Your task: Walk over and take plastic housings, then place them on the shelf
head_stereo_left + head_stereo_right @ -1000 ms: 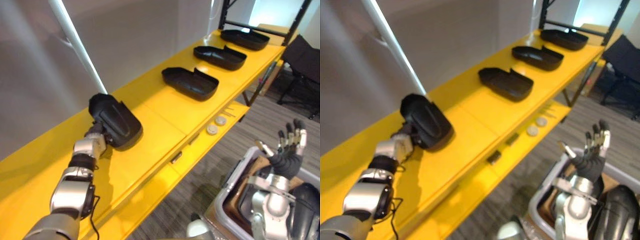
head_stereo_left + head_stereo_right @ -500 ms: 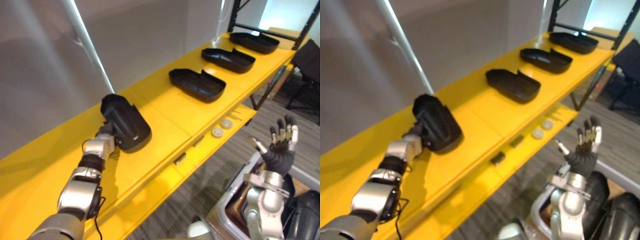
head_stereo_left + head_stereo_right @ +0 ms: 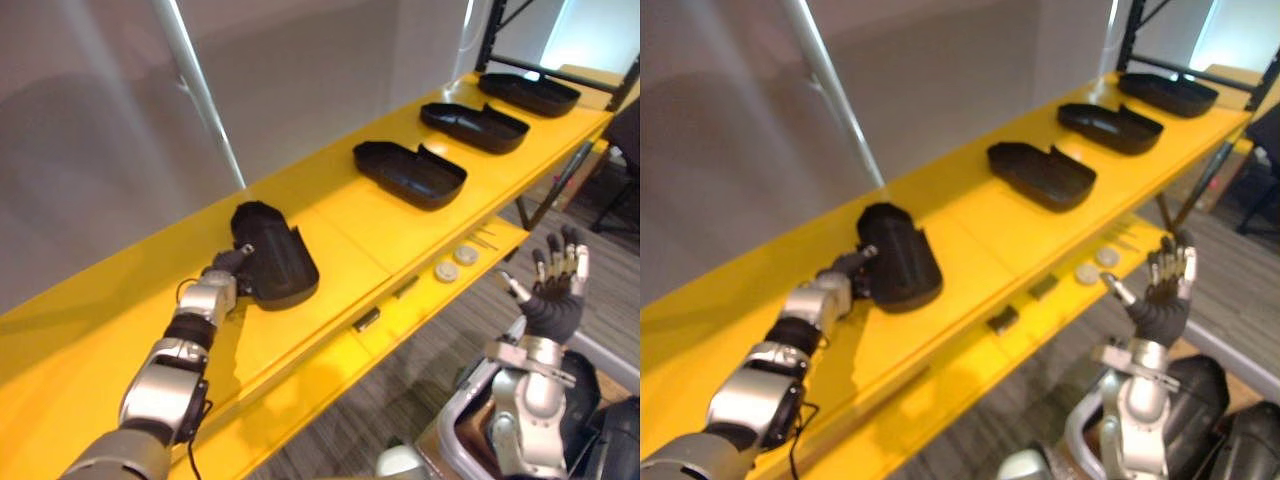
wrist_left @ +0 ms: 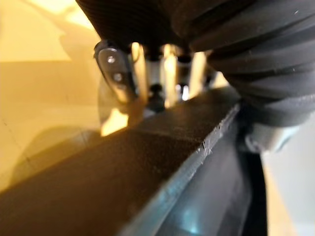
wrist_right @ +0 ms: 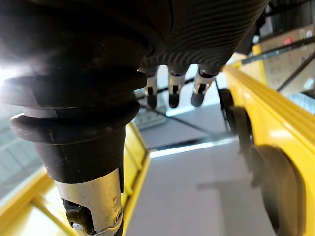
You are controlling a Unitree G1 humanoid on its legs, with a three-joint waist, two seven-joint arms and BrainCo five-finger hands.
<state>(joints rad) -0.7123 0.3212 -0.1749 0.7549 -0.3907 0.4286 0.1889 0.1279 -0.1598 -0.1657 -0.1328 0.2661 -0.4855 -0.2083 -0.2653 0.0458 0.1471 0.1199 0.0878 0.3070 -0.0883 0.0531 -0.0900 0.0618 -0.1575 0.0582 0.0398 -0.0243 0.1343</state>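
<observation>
**Plastic housing released on yellow shelf by robot's left hand**

A black plastic housing (image 3: 280,262) is seen resting on the near left stretch of a long yellow shelf (image 3: 330,215), hollow side up. Its near end is being released by the left hand (image 3: 215,293), with a fingertip laid on top; in the left wrist view the silver fingers (image 4: 169,73) are shown just past the housing's dark edge. Further right along the shelf, three more are laid in a row, hollow side up and well apart: a second housing (image 3: 410,172), a third housing (image 3: 474,126) and, farthest, a fourth housing (image 3: 528,92). Two round discs (image 3: 447,271) are seen side by side on the lower ledge (image 3: 400,310). The right hand (image 3: 555,300) is held up at the near right, clear of the shelf, its fingers straight, spread apart and holding nothing.
</observation>
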